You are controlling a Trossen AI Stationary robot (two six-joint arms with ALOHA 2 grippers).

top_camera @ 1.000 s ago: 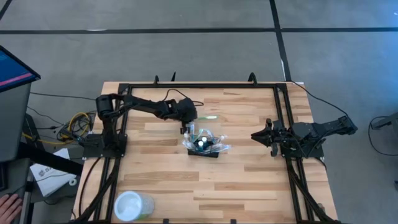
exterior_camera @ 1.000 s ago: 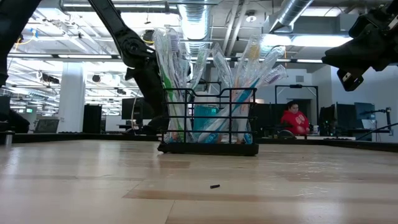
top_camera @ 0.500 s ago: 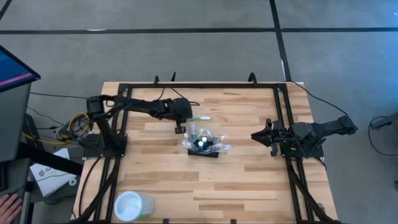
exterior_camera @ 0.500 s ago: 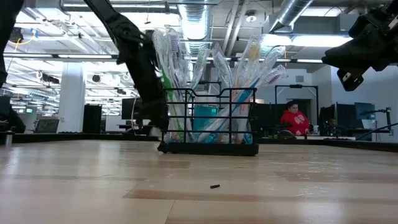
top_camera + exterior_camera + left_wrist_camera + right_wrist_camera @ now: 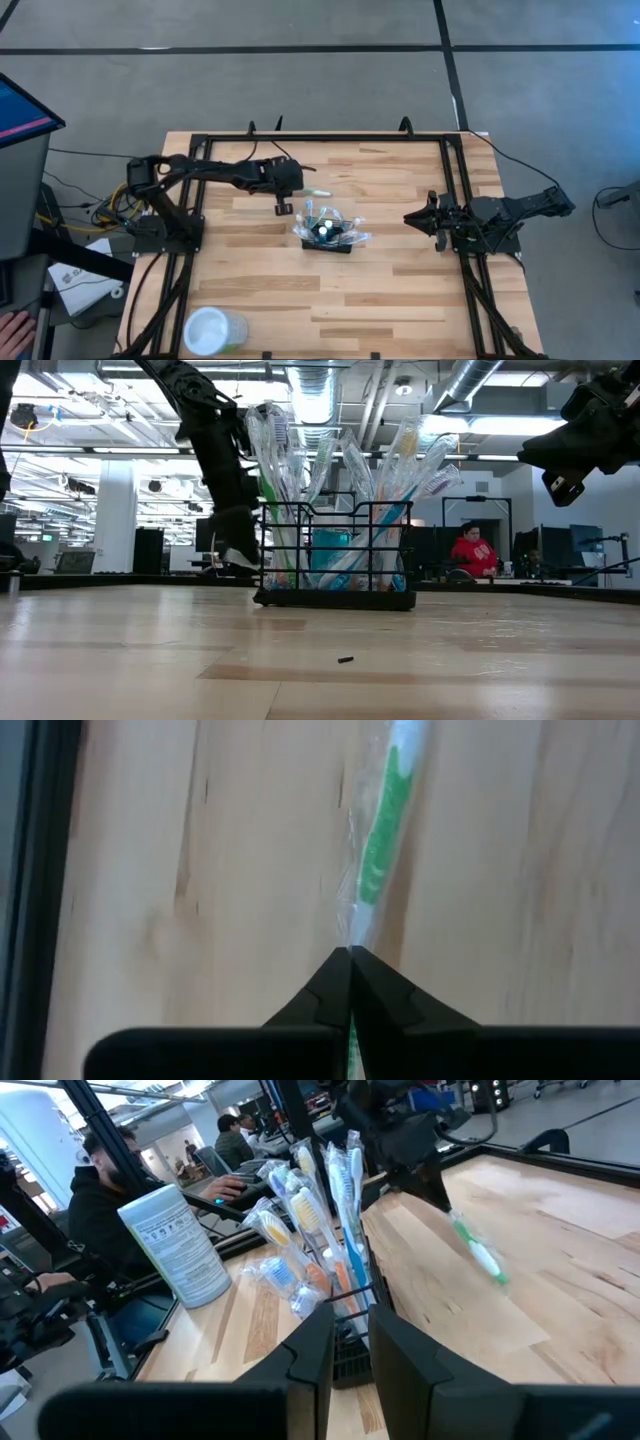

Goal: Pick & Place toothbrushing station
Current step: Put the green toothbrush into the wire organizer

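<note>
The left pincer [image 5: 350, 956] pinches a plastic-wrapped green toothbrush [image 5: 382, 840] above the pale wood bench [image 5: 400, 290], beside the black wire-mesh caddy [image 5: 328, 232] mid-bench. The right pincer [image 5: 412, 218] hangs narrowly parted, empty.

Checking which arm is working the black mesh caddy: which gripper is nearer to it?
Left. The left gripper, shut on a wrapped green toothbrush, sits just beside the caddy. The right gripper waits clearly farther off on the caddy's other side.
</note>
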